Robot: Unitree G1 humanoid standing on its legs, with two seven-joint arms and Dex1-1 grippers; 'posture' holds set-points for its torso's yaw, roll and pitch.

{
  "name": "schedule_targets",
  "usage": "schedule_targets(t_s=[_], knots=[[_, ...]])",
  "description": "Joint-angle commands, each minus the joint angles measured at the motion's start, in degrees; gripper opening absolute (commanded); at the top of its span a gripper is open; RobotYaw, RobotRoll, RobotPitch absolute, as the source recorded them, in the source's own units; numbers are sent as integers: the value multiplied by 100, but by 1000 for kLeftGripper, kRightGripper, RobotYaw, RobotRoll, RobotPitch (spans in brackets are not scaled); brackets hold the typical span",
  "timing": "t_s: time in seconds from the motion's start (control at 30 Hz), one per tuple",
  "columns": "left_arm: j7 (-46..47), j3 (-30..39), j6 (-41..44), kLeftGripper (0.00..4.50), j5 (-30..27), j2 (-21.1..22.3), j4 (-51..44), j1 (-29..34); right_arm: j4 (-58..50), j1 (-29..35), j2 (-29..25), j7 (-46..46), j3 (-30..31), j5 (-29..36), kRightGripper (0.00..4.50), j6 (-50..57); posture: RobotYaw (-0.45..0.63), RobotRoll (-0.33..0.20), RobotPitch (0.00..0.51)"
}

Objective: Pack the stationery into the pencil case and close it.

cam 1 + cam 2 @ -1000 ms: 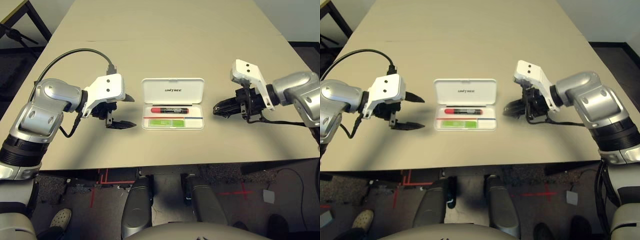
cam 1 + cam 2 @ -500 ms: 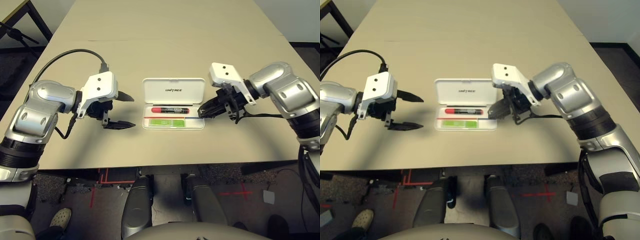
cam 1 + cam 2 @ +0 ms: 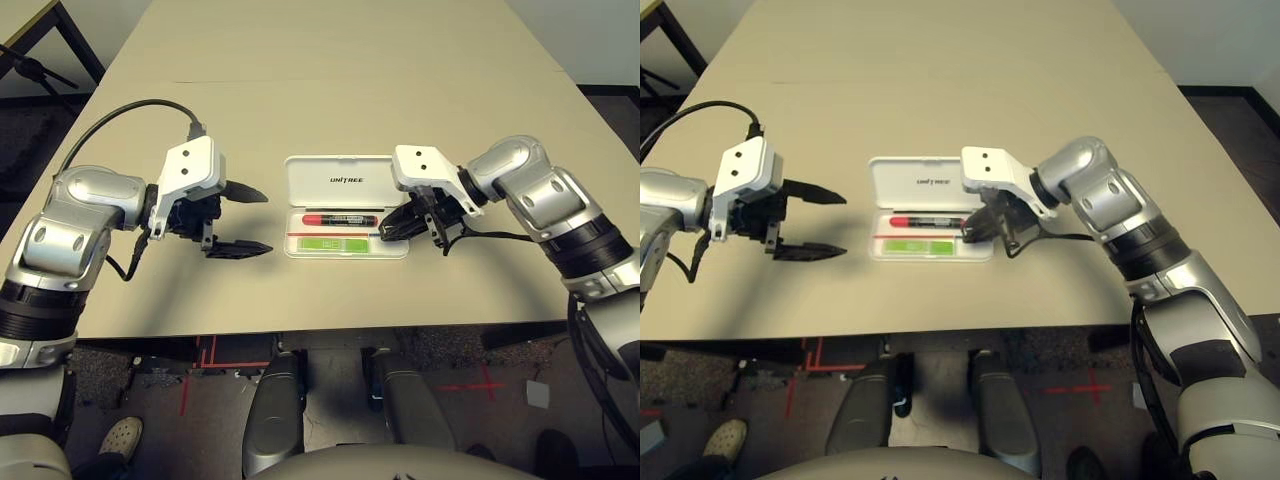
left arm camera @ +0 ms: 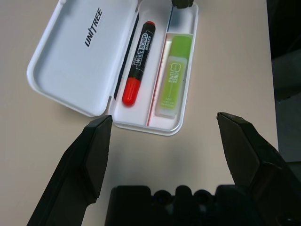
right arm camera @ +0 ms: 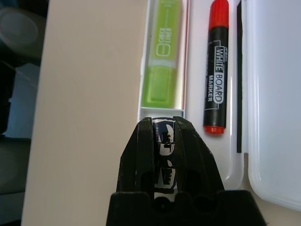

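Glossy white rounded pencil case (image 3: 346, 170) lies open, smooth round red-black marker (image 3: 325, 220) and flat green stick (image 3: 322, 244) inside. Right gripper (image 3: 384, 235)'s clamped on a tiny printed block (image 5: 164, 150) at the tray's 3 o'clock; left gripper (image 3: 270, 222), 9 o'clock, fingers wide apart.

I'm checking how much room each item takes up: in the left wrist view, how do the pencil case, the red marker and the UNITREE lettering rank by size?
1. Pencil case
2. Red marker
3. UNITREE lettering
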Motion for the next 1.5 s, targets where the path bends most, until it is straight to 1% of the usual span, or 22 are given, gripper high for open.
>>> schedule_targets(t_s=[0.03, 0.57, 0.6, 0.7, 0.8, 0.9, 0.93, 1.0, 1.1, 1.13, 1.2, 1.27, 1.33, 1.43, 1.5], knots=[[-5, 68, 42, 4500, -100, 68, -7, 61, 105, 104, 51, -47, 48, -134, 328, -195, 154, 0, 170], [65, 94, 127, 4500, -110, 82, -61, 79, 98, 245, 133, -20, -29, -142, 328, -123, 155, 0, 172], [69, 92, 128, 4500, -109, 80, -54, 73, 89, 247, 134, -11, -30, -136, 1058, -114, 154, 0, 172], [97, 80, 127, 4500, -99, 54, 1, 29, 37, 243, 118, 61, -36, -86, 2044, -46, 150, 0, 173], [230, 98, 211, 4500, -112, -36, 85, -71, -40, 222, 78, 186, -77, 2, 3251, 56, 145, 0, 173], [372, 98, 558, 4500, -204, -117, 185, -314, -107, 179, -28, 355, -188, 139, 4316, 61, 139, 0, 171], [394, 94, 617, 4500, -224, -134, 220, -387, -116, 169, -75, 421, -224, 178, 4453, -3, 139, 0, 171], [413, 78, 639, 4500, -236, -151, 282, -481, -124, 155, -148, 510, -270, 231, 4453, -99, 134, 0, 170], [552, -48, 700, 4500, -80, -198, 552, -734, -60, 145, -323, 674, -508, 416, 4453, -219, 127, 0, 169], [629, -113, 659, 4500, 45, -212, 688, -819, -19, 144, -389, 804, -602, 584, 4453, -213, 127, 0, 169], [836, -210, 622, 4500, 285, -267, 1023, -1000, 35, 160, -611, 943, -702, 1132, 4453, -327, 112, 0, 168], [959, -304, 557, 4500, 500, -306, 1335, -1156, 109, 144, -919, 963, -662, 1656, 4453, -459, 107, 0, 167], [1071, -416, 512, 4500, 728, -322, 1678, -1324, 297, 96, -1197, 963, -682, 1976, 4453, -610, 100, 0, 167], [1111, -538, 166, 3898, 1037, -319, 2195, -1517, 517, 57, -1487, 963, -733, 2235, 4500, -876, 83, 0, 162], [1196, -628, -10, 3248, 1265, -357, 2607, -1697, 614, 53, -1629, 963, -754, 2314, 4500, -938, 72, 0, 159]])
